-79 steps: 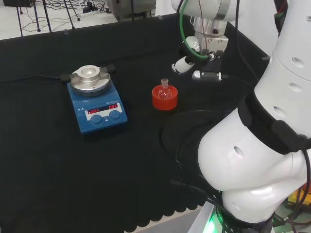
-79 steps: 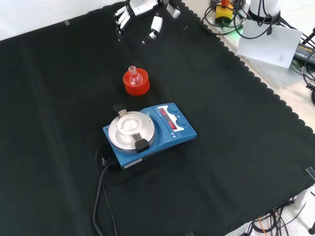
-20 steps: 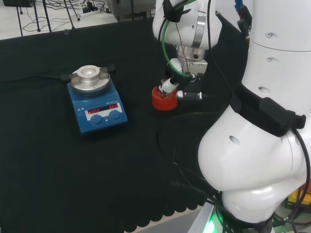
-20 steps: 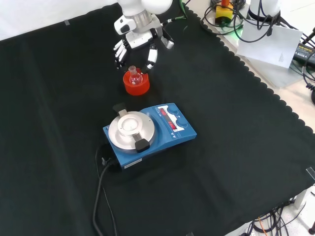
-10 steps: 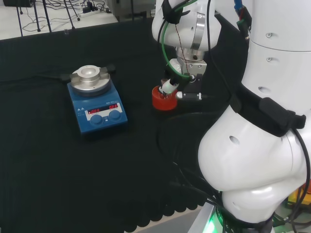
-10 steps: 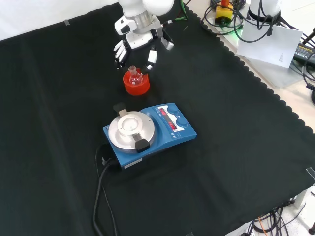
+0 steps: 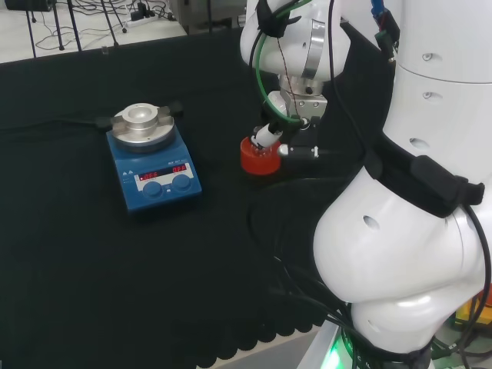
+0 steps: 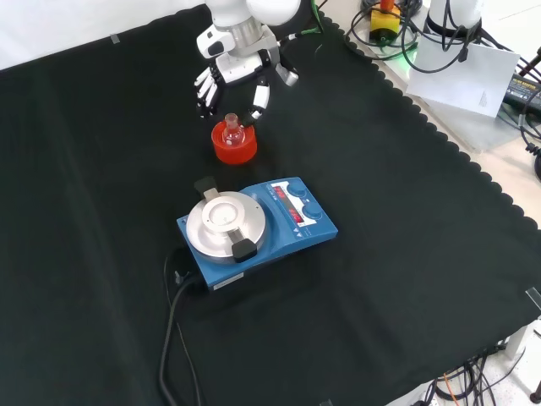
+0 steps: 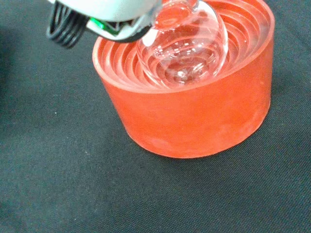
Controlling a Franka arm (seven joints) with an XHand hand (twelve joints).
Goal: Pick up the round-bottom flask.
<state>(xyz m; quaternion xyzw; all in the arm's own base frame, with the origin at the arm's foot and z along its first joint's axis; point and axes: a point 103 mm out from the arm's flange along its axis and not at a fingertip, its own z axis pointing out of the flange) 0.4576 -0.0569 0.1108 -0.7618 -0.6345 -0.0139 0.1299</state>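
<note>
Now the hand (image 8: pixel 232 72) just above the round-bottom flask (image 8: pixel 232 131) in its red stand (image 8: pixel 234 145), fingers (image 8: pixel 259 100) spread, one touching the neck.

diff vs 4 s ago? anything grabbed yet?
The hand has come down from the cloth's far edge, as the front view shows it, to just behind the round-bottom flask, fingers open around the neck; nothing is held. The flask still sits in its red stand, and the stirrer plate is unmoved.
</note>
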